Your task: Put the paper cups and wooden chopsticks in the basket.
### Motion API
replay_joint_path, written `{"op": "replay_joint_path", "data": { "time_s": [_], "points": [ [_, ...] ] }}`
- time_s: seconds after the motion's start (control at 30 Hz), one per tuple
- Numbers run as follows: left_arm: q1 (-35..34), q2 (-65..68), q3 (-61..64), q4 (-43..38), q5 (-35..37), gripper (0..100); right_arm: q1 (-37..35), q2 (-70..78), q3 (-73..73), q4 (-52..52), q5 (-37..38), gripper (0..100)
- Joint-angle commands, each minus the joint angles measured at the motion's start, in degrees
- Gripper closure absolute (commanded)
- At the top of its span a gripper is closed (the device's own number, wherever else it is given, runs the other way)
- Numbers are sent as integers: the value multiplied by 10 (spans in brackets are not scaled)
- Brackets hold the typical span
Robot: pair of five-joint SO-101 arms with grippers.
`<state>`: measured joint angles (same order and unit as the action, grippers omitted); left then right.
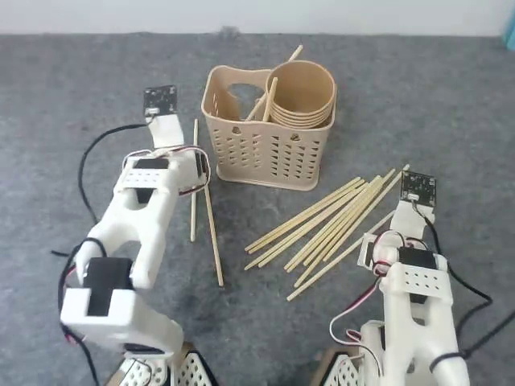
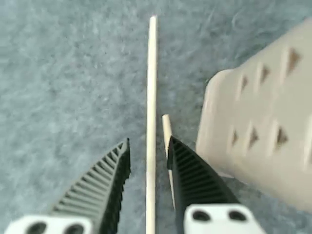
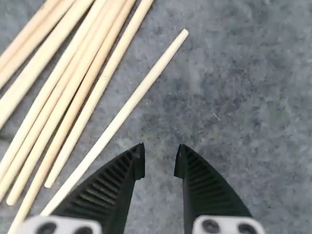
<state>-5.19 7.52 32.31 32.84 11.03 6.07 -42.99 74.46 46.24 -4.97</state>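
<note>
Plainly the cups [image 1: 302, 92] were already done: in the high view they sat nested in one side of the basket [image 1: 265, 153], with a few chopsticks leaning beside them, so the step in hand was the loose chopsticks. A pair [image 1: 203, 211] lay on the mat next to the left arm [image 1: 145, 209], just left of the basket, long axes running away from the robot. The pile [image 1: 330, 221] fanned on a diagonal between the basket and the right arm [image 1: 414, 281], far ends pointing up to the right. In the left wrist view the left gripper [image 2: 148, 144] stood part open and empty, its jaws straddling one chopstick [image 2: 151, 73] that ran straight out ahead along the gripper's line. A second tip [image 2: 166, 127] lay against the inner edge of one finger, close to the basket wall [image 2: 263, 122]. Whether the fingertips touched the mat could not be told. The next move looked to call for closing on the single stick without catching its neighbour. In the right wrist view the right gripper [image 3: 160, 148] hung part open over bare mat, holding nothing, with the nearest stick [image 3: 131, 97] slanting past just outside one jaw.
</note>
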Motion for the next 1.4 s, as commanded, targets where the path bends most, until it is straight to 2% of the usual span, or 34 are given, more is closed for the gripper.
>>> {"op": "replay_joint_path", "data": {
  "time_s": [0.0,0.2,0.37,0.57,0.83,1.1,1.37],
  "points": [
    [7,27,-66,16,-15,881,12,-13,-3,-11,1,876],
    [3,174,-269,177,-13,887,11,-13,-2,-11,9,876],
    [6,286,-431,289,-14,995,12,-13,-2,-11,9,876],
    [6,344,-524,379,-15,988,13,-14,-3,-12,9,876],
    [-6,294,-467,369,-15,988,13,-14,-1,-34,9,876],
    [-19,154,-283,239,12,989,13,-13,0,-37,9,876],
    [-21,-74,-127,158,12,989,12,-13,0,-38,9,876]
  ]
}}
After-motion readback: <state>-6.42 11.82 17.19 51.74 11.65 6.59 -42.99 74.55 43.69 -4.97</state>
